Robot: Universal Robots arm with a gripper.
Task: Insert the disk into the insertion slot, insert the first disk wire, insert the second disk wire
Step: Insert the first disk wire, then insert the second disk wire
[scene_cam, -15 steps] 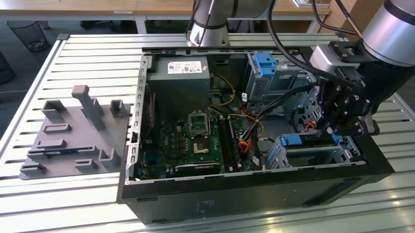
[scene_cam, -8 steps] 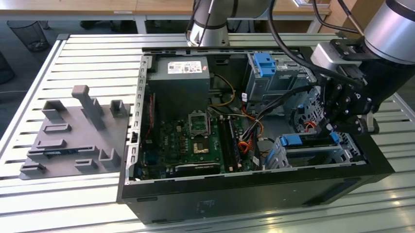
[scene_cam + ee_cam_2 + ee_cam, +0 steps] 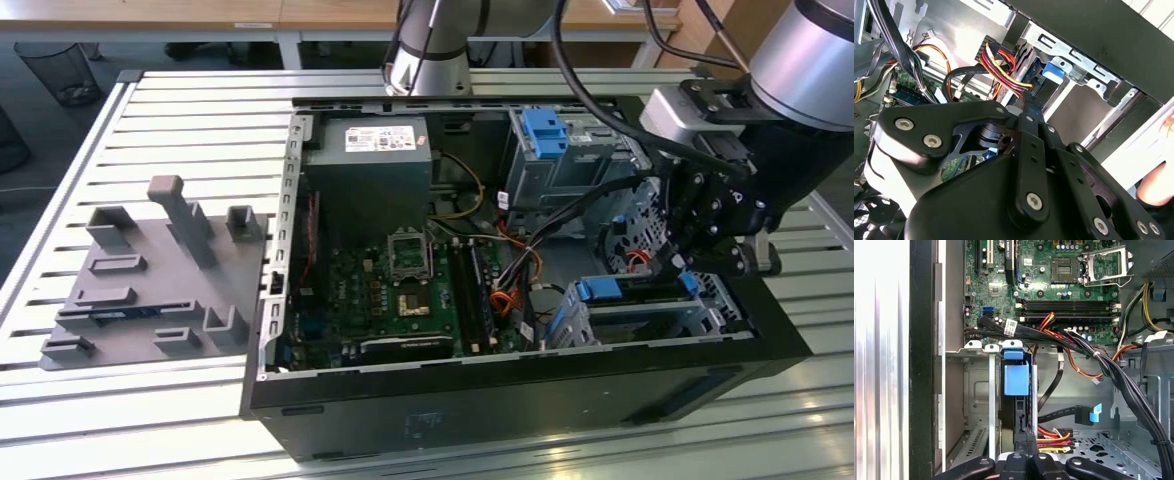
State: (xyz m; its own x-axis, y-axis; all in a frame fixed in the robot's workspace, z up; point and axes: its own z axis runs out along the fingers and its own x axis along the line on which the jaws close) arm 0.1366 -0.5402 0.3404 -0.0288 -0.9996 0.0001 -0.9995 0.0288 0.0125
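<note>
The fingers (image 3: 1027, 125) pinch the end of the red-and-yellow disk wire (image 3: 1004, 70), just short of the blue-framed disk (image 3: 1054, 69) inside the insertion slot (image 3: 1064, 47).

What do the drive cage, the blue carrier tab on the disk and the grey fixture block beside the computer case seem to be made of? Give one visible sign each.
Drive cage: bare silver-grey sheet metal, shown by punched holes and folded edges. Blue carrier tab: likely moulded plastic, smooth and evenly coloured. Grey fixture block: probably matte plastic, dull uniform grey, though painted metal is possible.
</note>
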